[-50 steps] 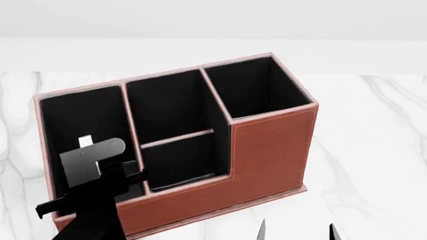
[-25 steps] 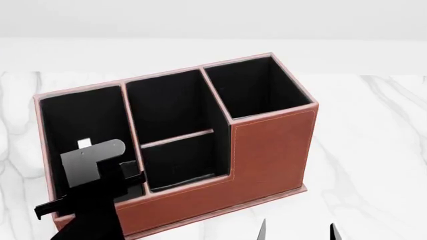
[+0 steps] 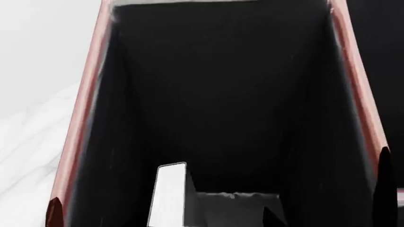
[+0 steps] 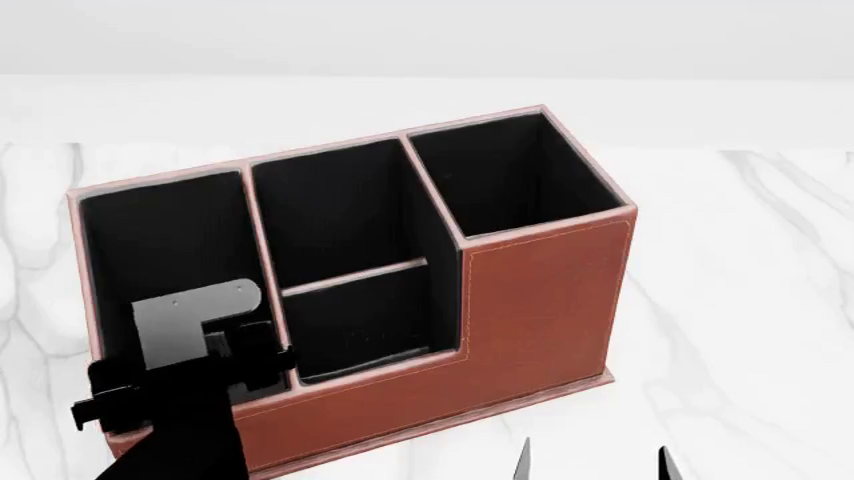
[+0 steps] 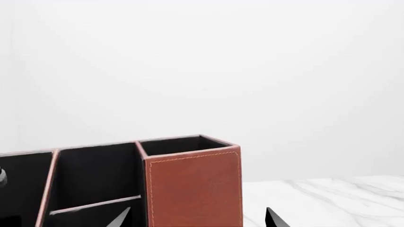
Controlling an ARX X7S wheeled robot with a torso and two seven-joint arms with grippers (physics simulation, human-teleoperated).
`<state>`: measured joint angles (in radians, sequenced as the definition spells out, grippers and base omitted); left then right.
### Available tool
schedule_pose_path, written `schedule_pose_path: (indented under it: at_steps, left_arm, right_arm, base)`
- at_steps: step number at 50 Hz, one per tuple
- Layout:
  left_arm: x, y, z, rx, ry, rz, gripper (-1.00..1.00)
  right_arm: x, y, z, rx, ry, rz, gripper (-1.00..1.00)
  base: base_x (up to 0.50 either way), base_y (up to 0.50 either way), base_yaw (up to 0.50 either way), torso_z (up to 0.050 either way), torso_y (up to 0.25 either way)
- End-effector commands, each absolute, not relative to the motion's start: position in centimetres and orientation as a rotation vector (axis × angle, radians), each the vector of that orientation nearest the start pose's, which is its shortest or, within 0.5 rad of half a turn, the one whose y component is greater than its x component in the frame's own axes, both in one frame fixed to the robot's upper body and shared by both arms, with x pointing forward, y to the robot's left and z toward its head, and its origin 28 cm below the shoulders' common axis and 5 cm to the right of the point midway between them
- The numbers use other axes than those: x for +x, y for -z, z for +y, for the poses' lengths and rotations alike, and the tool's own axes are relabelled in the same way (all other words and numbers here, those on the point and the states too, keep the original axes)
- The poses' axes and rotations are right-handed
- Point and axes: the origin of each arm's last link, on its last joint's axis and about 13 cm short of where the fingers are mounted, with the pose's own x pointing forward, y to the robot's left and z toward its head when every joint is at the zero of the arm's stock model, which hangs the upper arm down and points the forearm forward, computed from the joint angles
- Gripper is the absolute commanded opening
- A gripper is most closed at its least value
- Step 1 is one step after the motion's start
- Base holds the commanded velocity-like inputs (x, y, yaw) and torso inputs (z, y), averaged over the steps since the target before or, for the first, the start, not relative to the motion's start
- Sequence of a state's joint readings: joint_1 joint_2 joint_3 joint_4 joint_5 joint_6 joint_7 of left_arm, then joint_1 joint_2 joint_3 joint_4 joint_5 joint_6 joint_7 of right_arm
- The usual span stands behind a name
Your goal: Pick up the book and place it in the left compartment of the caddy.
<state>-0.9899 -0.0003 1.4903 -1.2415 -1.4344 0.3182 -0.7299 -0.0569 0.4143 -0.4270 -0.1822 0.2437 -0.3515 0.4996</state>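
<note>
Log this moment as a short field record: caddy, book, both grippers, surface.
caddy: reddish-brown caddy with black lining, four bays, standing on the marble table
left compartment: left arm reaches into it from above
book: white page edges show low inside that bay, in the left wrist view
left gripper: over the bay; grip unclear
right gripper: only fingertips visible, spread apart, nothing between them

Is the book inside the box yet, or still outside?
Inside. The left wrist view looks down into the left compartment, and the book's white page edges stand low between its black walls. Whether the fingers have released it, cannot tell.
</note>
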Motion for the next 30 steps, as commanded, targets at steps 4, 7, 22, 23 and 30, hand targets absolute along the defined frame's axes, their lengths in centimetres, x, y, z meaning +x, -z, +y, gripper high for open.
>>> schedule_pose_path:
  at_steps: [4,7,22,23,30]
  left_arm:
    - [36.9,-4.6,14.9,0.015,-0.388,0.219,1.0]
    - [36.9,-4.6,14.8,0.014,-0.386,0.215,1.0]
    - [36.4,-5.8,14.1,0.024,-0.363,0.155,1.0]
    - [36.1,-6.1,14.1,0.019,-0.36,0.147,1.0]
    - [34.6,-8.1,13.9,0.027,-0.363,0.095,1.0]
  right_arm:
    - [18.1,-4.6,-9.8,0.045,0.015,-0.314,1.0]
    - [18.1,-4.6,-9.8,0.044,0.015,-0.314,1.0]
    - [18.1,-4.7,-9.8,0.045,0.017,-0.315,1.0]
    - [18.1,-4.7,-9.9,0.046,0.018,-0.316,1.0]
    - [18.1,-4.8,-9.9,0.047,0.02,-0.318,1.0]
  base:
    - [0.0,0.0,0.0,0.0,0.0]
    - [0.0,0.0,0.0,0.0,0.0]
    - [0.0,0.0,0.0,0.001,0.001]
    - [0.0,0.0,0.0,0.0,0.0]
    - [0.0,0.0,0.0,0.0,0.0]
